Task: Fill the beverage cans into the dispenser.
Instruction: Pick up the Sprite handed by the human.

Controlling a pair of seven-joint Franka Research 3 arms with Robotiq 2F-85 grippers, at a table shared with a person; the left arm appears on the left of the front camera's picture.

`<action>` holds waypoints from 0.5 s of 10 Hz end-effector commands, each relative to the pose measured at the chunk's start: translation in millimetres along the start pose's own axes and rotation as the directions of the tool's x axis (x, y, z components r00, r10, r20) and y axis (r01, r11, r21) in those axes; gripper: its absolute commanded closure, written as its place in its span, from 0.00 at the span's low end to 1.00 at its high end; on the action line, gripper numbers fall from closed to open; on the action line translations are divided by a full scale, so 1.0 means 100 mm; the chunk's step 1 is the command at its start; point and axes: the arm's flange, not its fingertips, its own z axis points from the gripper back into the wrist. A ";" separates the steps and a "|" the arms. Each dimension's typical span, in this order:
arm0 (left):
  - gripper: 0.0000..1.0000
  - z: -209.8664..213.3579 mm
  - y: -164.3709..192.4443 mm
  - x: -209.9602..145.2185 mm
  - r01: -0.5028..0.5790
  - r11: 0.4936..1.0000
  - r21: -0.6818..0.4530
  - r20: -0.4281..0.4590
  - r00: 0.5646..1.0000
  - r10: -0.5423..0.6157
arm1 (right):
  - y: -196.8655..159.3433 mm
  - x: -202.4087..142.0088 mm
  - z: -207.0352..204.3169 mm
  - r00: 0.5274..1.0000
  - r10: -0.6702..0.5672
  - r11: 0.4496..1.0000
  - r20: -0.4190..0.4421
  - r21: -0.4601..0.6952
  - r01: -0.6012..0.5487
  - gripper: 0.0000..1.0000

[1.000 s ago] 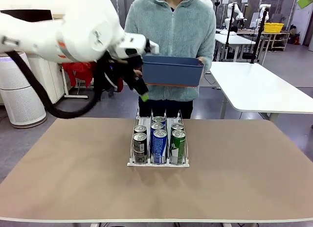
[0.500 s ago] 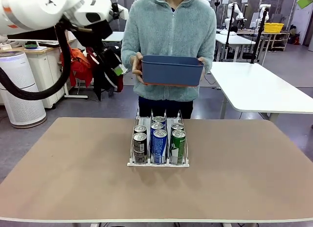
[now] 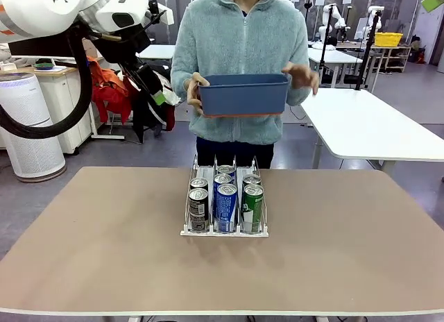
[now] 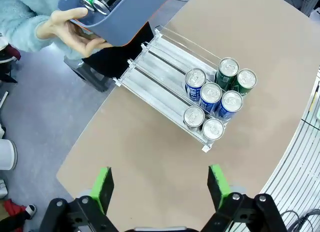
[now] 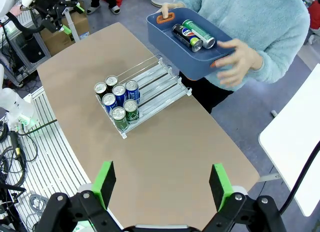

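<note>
While left hand [image 4: 160,185] and right hand [image 5: 162,185] hang open, empty, above the table [image 3: 104,252], seven beverage cans [image 3: 226,205] stand in the dispenser [image 3: 223,233]; two more lie in a blue bin [image 3: 243,98] a person [image 3: 243,48] holds.

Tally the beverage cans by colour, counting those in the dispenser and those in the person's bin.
Blue cans: 3, all in the dispenser
Green cans: 3, two in the dispenser, one in the blue bin
Dark cans: 3, two in the dispenser, one in the bin
Total: 9
</note>
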 end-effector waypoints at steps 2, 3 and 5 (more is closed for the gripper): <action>0.00 0.05 0.02 -0.02 0.008 1.000 0.003 0.022 1.000 -0.008 | 0.01 -0.01 0.00 1.000 -0.002 1.000 -0.001 0.008 0.002 0.00; 0.00 0.05 0.02 -0.02 0.008 1.000 0.003 0.022 1.000 -0.008 | 0.01 -0.01 0.00 1.000 -0.002 1.000 -0.001 0.008 0.002 0.00; 0.00 0.24 0.11 0.00 0.033 0.999 0.015 0.031 0.999 -0.033 | 0.01 -0.01 0.00 1.000 -0.002 1.000 -0.001 0.008 0.002 0.00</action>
